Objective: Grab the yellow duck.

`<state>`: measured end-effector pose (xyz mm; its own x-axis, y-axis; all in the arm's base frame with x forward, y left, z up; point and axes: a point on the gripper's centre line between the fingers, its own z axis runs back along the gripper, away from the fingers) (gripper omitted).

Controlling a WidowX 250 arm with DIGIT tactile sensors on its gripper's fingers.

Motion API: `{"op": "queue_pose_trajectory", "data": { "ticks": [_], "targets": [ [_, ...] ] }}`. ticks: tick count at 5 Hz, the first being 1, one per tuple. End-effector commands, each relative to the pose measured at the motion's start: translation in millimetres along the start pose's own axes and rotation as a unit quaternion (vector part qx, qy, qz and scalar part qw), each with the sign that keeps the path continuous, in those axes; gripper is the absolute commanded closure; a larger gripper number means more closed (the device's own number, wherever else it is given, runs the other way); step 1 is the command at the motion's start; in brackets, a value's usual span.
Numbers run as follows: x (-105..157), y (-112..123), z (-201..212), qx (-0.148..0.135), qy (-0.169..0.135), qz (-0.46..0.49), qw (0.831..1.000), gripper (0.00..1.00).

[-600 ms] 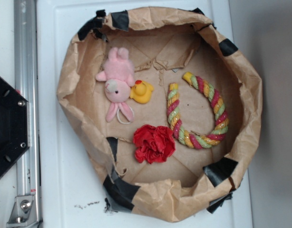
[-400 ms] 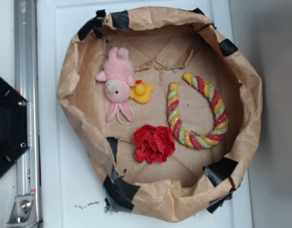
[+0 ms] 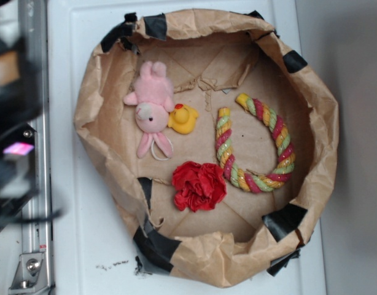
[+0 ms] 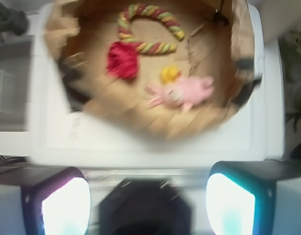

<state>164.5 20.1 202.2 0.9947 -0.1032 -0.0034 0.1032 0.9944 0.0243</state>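
seen closest in the wrist view: gripper [image 4: 148, 198] at the bottom edge, fingers [image 4: 62, 205] spread wide with nothing between them, both pads glowing bright and blurred. sat well short of the paper basket [image 4: 140, 125], over the white tabletop [image 4: 37, 132]. in the exterior view, showed only as a dark smeared arm [image 3: 13, 123] at the left edge, beside the metal rail [image 3: 36, 203].

further out, inside the basket: pink bunny [image 4: 182, 92] lying on its side nearest the gripper, with the yellow duck [image 4: 170, 74] just behind it, touching or nearly so. hard to tell which through the blur.

from the exterior camera, sharper: yellow duck [image 3: 183, 118] resting on the brown paper floor, pressed against the pink bunny [image 3: 151, 107] at its head, orange beak toward the bunny. well apart from the rope.

beyond those, red crumpled cloth [image 3: 199, 185] a little apart from the duck, lying by the bend of the rope [image 3: 256, 144]. rope curled in a horseshoe, yellow, pink and green, filling the far half of the basket. paper basket [image 3: 323, 123] rim patched with black tape [image 3: 285, 220] in several places.
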Motion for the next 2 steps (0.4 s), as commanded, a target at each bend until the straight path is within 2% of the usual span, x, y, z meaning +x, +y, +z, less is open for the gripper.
{"op": "queue_pose_trajectory", "data": {
  "ticks": [1,2],
  "targets": [
    [91,20,-54,0.036,-0.006,-0.125,0.991,0.00],
    [104,10,-93,0.047,-0.006,-0.210,0.977,0.00]
  ]
}}
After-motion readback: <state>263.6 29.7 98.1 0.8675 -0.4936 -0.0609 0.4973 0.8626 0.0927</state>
